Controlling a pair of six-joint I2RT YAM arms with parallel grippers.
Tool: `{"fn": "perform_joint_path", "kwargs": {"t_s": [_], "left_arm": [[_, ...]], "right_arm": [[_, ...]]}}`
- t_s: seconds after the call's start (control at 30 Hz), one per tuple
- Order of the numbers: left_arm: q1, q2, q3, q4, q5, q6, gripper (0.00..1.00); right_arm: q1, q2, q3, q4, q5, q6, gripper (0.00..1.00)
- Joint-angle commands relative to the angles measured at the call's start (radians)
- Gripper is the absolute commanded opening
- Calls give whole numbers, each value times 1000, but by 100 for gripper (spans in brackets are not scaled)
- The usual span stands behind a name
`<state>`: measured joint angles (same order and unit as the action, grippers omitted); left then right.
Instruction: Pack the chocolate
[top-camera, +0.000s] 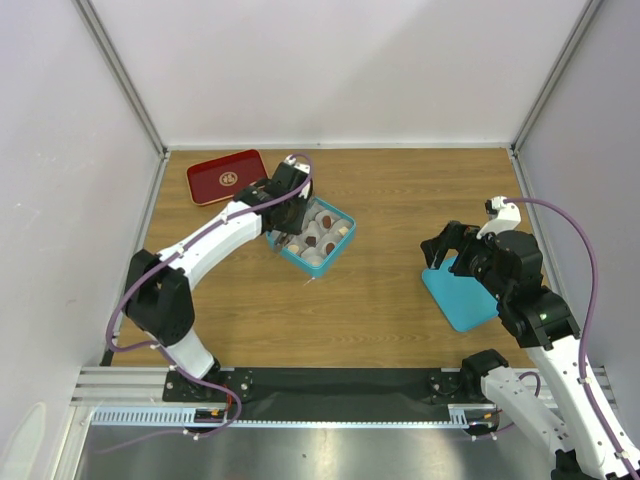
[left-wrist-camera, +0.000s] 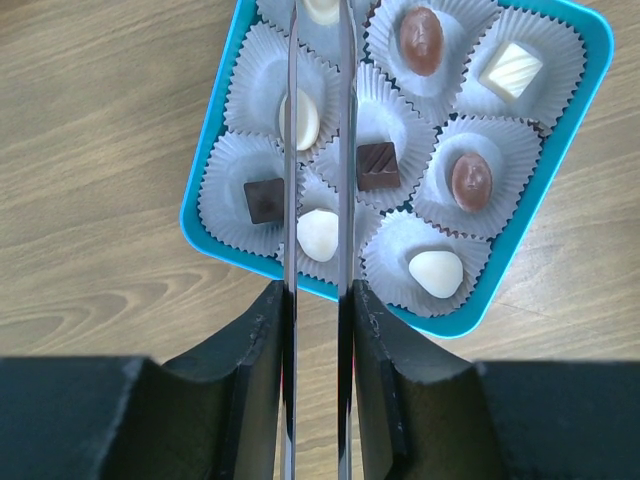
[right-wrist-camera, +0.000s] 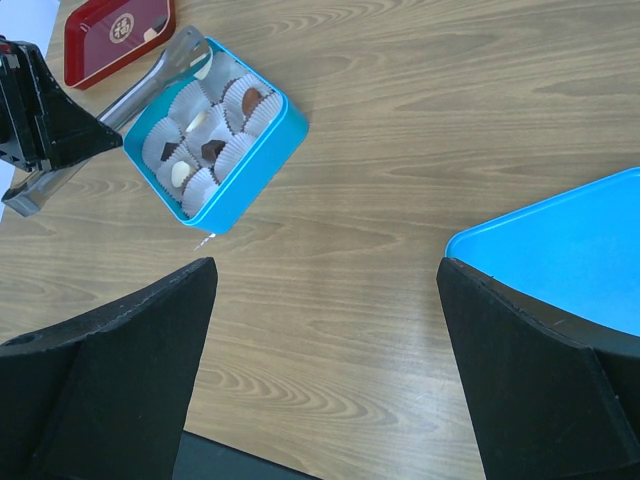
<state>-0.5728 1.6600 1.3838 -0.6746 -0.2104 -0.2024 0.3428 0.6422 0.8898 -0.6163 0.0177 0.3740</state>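
The teal box (left-wrist-camera: 590, 90) holds white paper cups with chocolate pieces: brown ovals (left-wrist-camera: 421, 40), dark squares (left-wrist-camera: 377, 165) and white ones (left-wrist-camera: 436, 272). My left gripper (left-wrist-camera: 318, 300) is shut on metal tongs (left-wrist-camera: 290, 150), whose two blades reach out over the box's left cups. The tongs' tips run off the top edge, where a white piece (left-wrist-camera: 322, 8) shows between the blades. In the top view the left gripper (top-camera: 285, 215) hangs over the box (top-camera: 335, 252). My right gripper (right-wrist-camera: 325, 275) stands wide open over bare wood, holding nothing, well right of the box (right-wrist-camera: 250, 160).
The teal lid (top-camera: 462, 300) lies flat under and beside the right gripper (top-camera: 450, 245); in the right wrist view the lid (right-wrist-camera: 570, 250) is at the right edge. A red tray with a gold emblem (top-camera: 227, 176) sits at the back left, behind the box.
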Motion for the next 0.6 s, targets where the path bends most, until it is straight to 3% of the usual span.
{"fn": "perform_joint_path", "kwargs": {"t_s": [0.0,0.57], "left_arm": [[-10,-62,-3,30,-11,-19,34],[-22,-28,-26,67,-35,-34,36]], "right_arm": [[-4,-4,8,24,-9,19,99],[-4,-4,6,24,-30,19,99]]}}
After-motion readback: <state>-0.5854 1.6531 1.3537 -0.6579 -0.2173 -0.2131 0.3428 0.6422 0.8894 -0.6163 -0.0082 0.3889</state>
